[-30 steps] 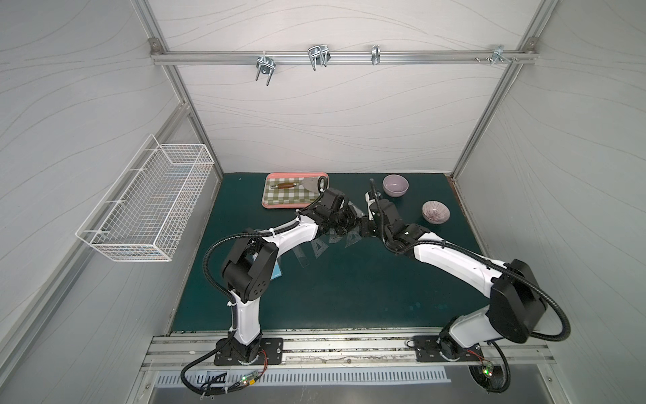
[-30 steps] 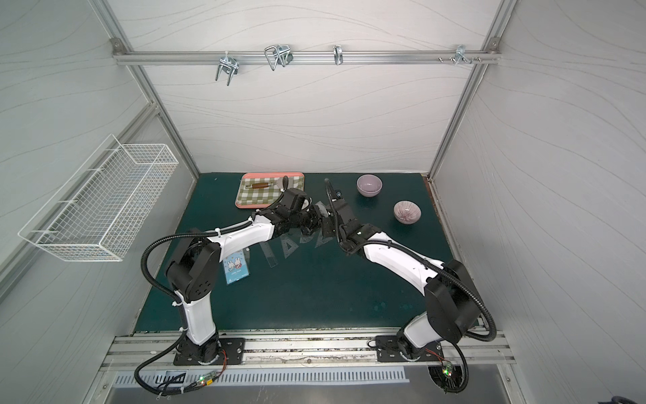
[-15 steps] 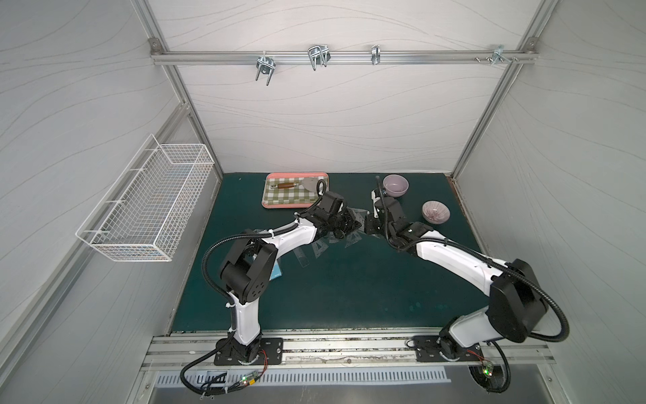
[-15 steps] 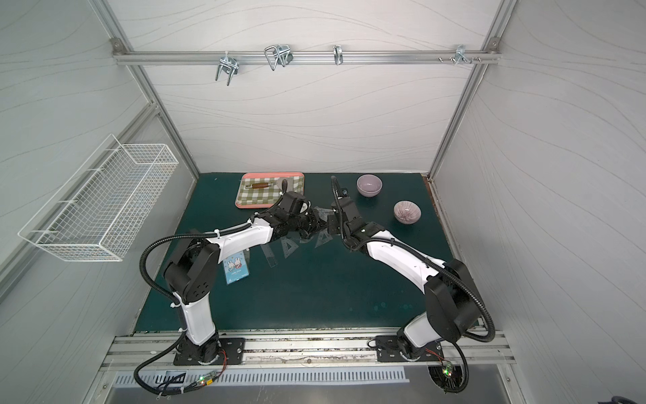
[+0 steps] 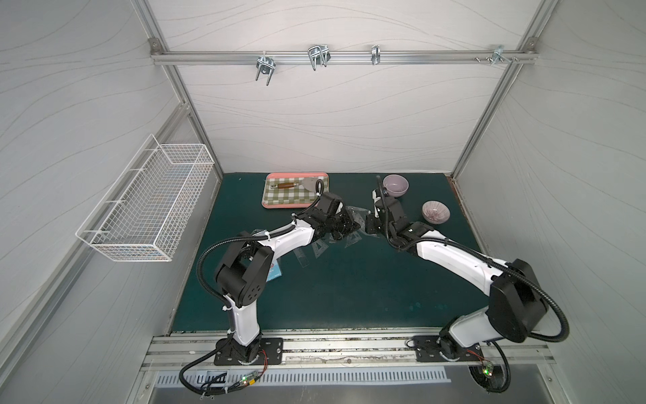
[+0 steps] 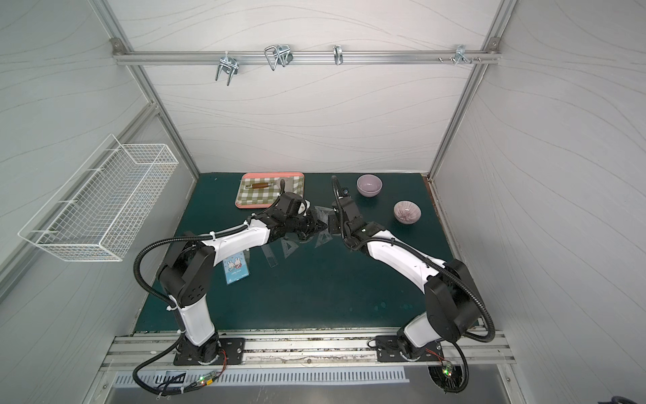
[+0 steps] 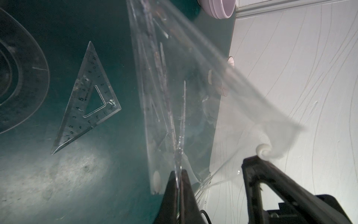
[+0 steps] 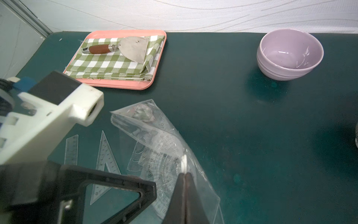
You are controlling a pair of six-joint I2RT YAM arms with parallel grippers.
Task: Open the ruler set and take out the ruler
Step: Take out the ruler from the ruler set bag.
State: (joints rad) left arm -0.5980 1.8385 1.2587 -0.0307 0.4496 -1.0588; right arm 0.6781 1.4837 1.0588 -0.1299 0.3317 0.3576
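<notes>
Pouch (image 8: 155,135) of clear plastic held over the green mat (image 8: 242,126) by both claws: left gripper (image 7: 179,174) pinched tight on one edge, right gripper (image 8: 184,175) clamped on another. Straight ruler (image 8: 71,149) lies out on the mat, by the left forearm. Set square (image 7: 85,100) lies beside the protractor (image 7: 25,77), numerals 2 to 6 legible, finer print unreadable. Blue rabbit card (image 6: 237,271): wording too small.
</notes>
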